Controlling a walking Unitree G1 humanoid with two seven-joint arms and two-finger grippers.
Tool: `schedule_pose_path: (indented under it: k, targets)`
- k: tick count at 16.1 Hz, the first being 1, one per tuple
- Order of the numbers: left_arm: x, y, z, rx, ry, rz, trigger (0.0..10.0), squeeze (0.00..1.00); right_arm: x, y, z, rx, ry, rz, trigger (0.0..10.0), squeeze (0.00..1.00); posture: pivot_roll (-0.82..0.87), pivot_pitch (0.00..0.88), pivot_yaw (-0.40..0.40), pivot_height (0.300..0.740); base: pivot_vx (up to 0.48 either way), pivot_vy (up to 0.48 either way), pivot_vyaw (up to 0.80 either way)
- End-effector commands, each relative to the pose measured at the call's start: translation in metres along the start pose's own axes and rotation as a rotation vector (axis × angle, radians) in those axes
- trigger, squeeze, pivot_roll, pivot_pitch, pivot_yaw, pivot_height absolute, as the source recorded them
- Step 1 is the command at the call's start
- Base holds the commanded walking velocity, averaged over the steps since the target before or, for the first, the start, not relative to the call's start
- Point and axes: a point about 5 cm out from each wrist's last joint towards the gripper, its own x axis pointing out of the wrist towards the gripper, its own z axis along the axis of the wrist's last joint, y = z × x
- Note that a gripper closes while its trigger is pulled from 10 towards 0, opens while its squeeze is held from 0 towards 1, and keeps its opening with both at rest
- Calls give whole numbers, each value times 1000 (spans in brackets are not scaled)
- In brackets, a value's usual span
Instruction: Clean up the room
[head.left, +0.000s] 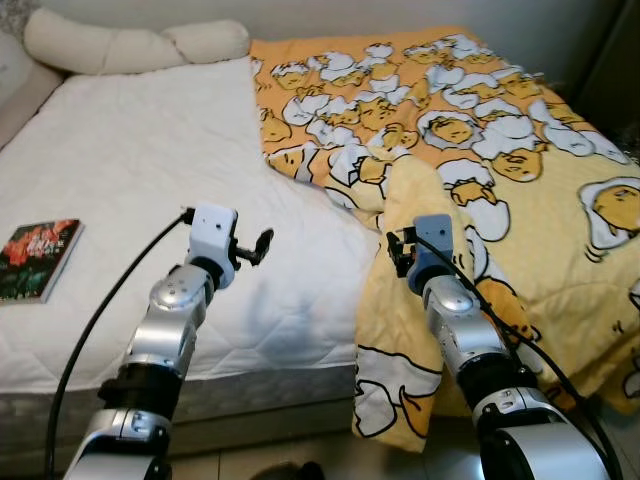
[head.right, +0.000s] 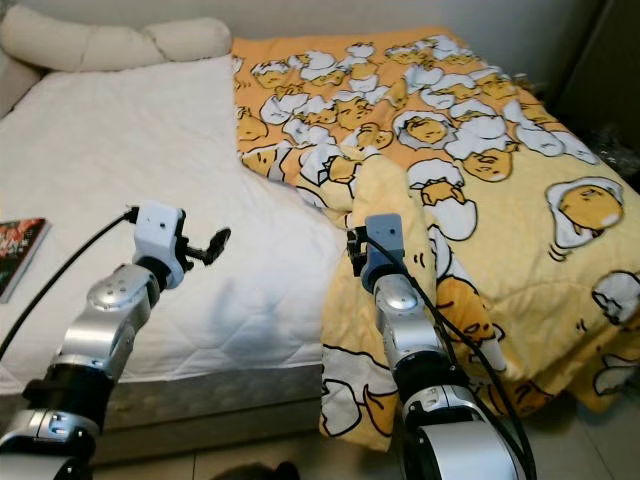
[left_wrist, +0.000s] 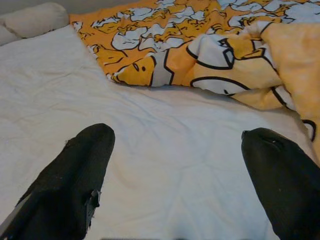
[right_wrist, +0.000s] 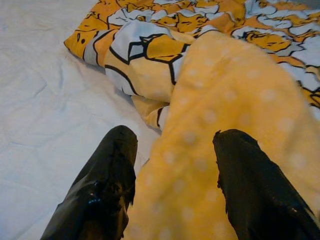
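- The bed (head.left: 130, 170) fills the room ahead, its white mattress bare on the robot's left.
- The yellow blanket (head.left: 480, 130) lies bunched over the right half, one fold spilling off the front edge toward the floor.
- A long pillow (head.left: 120, 45) rests at the head.
- A book (head.left: 35, 258) sits near the left edge, well apart from both arms.
- The right gripper (right_wrist: 172, 175) hovers above a raised blanket fold, fingers spread and not yet pinching; closing too shallow, I judge, would let the cloth slip free.
- The left gripper (left_wrist: 175, 175) hovers wide open and empty over bare sheet; it could snag the sheet instead.
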Motion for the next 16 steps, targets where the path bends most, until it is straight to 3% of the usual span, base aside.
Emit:
schedule_pose_path:
  k: [1,6,10,14,16]
  targets:
    - [0,-3,-1,10,3,-6,10000,0,0,-4,1,-11,-8,-19,10000,0,3,0,93,740,0,285,0]
    - [-1,-4,-4,9,7,-12,10000,0,0,-2,0,-15,-12,-17,10000,0,0,0,93,740,0,170,0]
    - [-2,-11,-5,-39,-14,-32,10000,0,-1,-1,-1,-20,-19,-8,10000,0,3,0,91,740,0,0,0]
    - [-6,-7,-12,-112,-20,-11,10000,0,-3,3,-1,-9,-33,33,10000,0,9,0,81,740,0,0,0]
    - [-7,-6,-16,-114,-13,-11,10000,0,-3,4,-2,-77,-33,40,10000,0,11,0,76,740,127,0,0]
